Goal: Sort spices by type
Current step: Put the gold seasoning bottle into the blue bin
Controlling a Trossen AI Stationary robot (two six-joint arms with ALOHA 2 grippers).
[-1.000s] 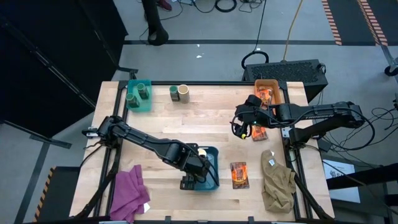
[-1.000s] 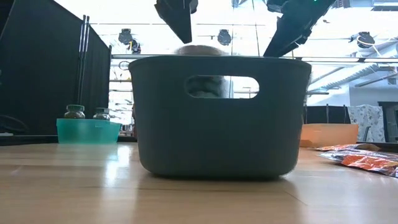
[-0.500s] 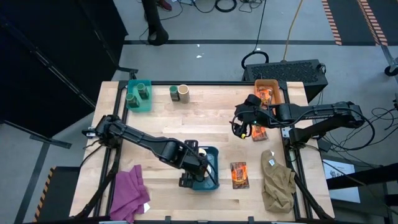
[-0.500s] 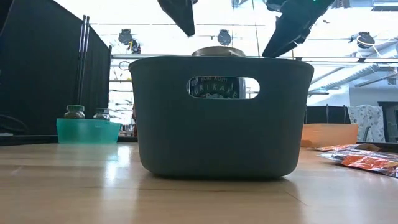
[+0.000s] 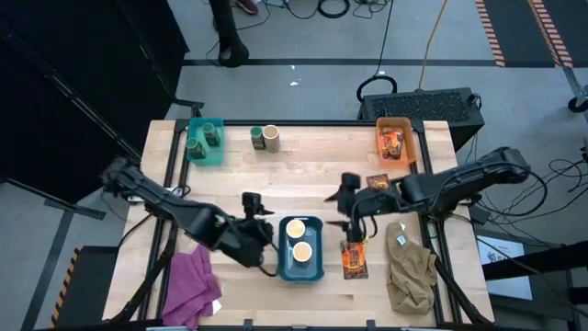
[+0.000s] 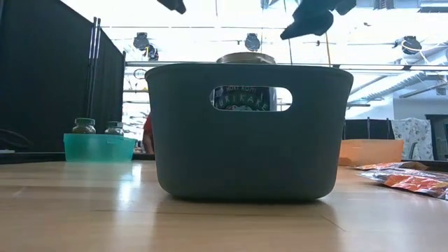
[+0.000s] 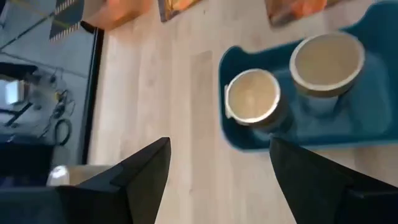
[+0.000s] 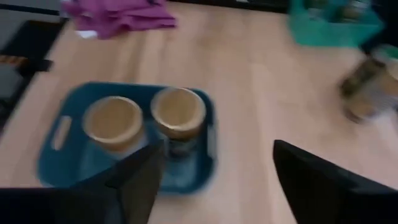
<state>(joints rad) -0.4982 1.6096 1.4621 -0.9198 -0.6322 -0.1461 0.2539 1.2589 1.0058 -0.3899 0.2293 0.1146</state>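
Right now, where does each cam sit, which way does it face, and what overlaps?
High: overhead, straight down on the table; shows both arms, left gripper and right gripper.
Low: table height, level across, facing the dark blue bin; only arm parts at the top edge.
Left wrist: looks down past its own open fingers at two cream-topped jars in the bin.
Right wrist: past its open fingers, same jars.
Shared: all four see that bin.
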